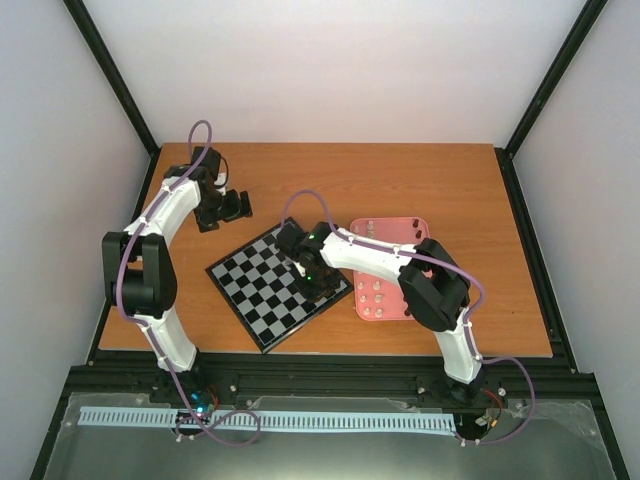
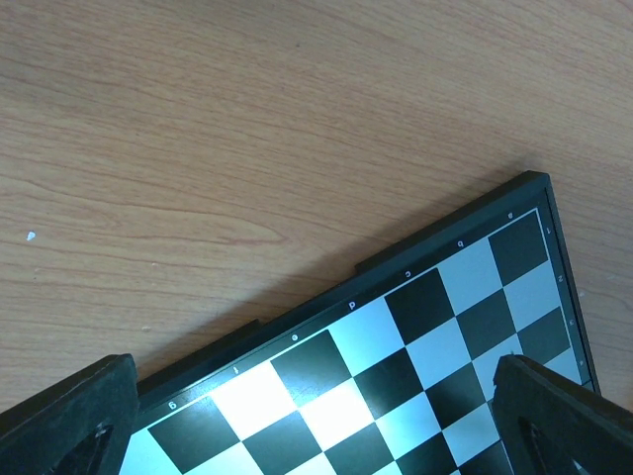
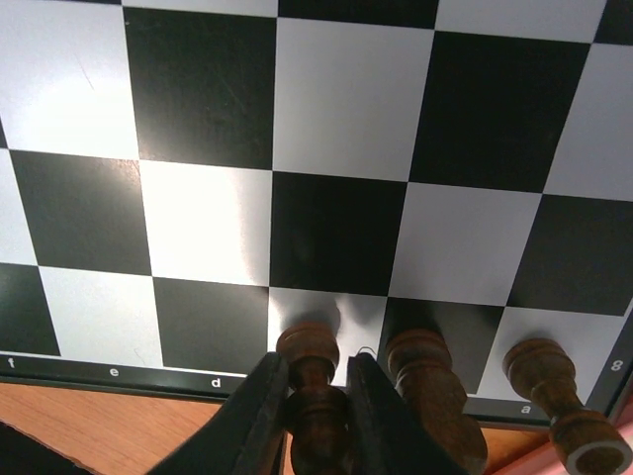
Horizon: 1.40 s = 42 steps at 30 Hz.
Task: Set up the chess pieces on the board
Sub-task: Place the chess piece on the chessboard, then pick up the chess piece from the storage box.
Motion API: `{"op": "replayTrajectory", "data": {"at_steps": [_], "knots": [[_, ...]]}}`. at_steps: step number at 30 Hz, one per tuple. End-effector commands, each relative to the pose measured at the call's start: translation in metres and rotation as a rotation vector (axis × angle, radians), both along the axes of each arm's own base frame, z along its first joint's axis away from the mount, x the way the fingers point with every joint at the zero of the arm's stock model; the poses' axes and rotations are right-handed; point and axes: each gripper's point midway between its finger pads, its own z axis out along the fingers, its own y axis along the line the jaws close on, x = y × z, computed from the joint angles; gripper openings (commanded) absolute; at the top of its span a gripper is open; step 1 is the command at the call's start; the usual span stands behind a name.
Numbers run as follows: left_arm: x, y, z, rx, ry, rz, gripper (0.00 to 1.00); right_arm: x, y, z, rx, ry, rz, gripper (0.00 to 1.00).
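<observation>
The board (image 1: 262, 290) lies turned like a diamond in front of both arms. Three dark brown chess pieces stand in its edge row in the right wrist view. My right gripper (image 3: 316, 364) is shut on the leftmost of them (image 3: 309, 341), whose base rests on a pale square beside the "d" mark. The other two (image 3: 420, 361) (image 3: 539, 366) stand free to its right. My left gripper (image 2: 316, 435) hangs open over the board's far edge (image 2: 425, 327) with nothing between its fingers. From above, the right gripper (image 1: 318, 285) is over the board's right corner and the left gripper (image 1: 235, 205) is beyond its upper-left edge.
A pink tray (image 1: 400, 232) lies right of the board, partly under the right arm, with cream-white pieces (image 1: 378, 298) in its near end. Bare wooden table (image 1: 400, 180) stretches behind the board, bounded by black frame rails.
</observation>
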Motion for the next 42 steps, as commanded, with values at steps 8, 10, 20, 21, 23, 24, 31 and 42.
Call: {"op": "replayTrajectory", "data": {"at_steps": [8, 10, 20, 21, 23, 24, 31, 42], "knots": [[0.003, -0.001, 0.013, -0.015, -0.042, 0.009, 1.0, -0.003, -0.002, 0.003, 0.002, 0.003, 0.01, 0.2], [0.002, -0.002, 0.012, -0.014, -0.037, 0.007, 1.0, -0.003, -0.001, 0.007, 0.011, -0.003, 0.013, 0.21], [0.005, -0.003, 0.015, -0.02, -0.04, 0.006, 1.0, -0.004, 0.001, 0.053, 0.082, -0.038, 0.033, 0.31], [0.005, -0.003, 0.015, -0.022, -0.041, 0.005, 1.0, -0.004, 0.002, 0.06, 0.094, -0.048, 0.035, 0.32], [0.006, -0.004, 0.014, -0.026, -0.038, 0.005, 1.0, -0.002, 0.002, 0.075, 0.11, -0.068, 0.038, 0.33], [0.006, -0.004, 0.014, -0.027, -0.037, 0.005, 1.0, -0.001, 0.001, 0.081, 0.114, -0.078, 0.037, 0.35], [0.008, -0.004, 0.016, -0.026, -0.037, 0.003, 1.0, 0.044, -0.035, 0.114, 0.168, -0.138, -0.147, 0.43], [0.017, -0.009, 0.02, -0.051, -0.034, -0.006, 1.0, 0.147, -0.184, 0.062, 0.008, -0.132, -0.521, 0.54]]}}
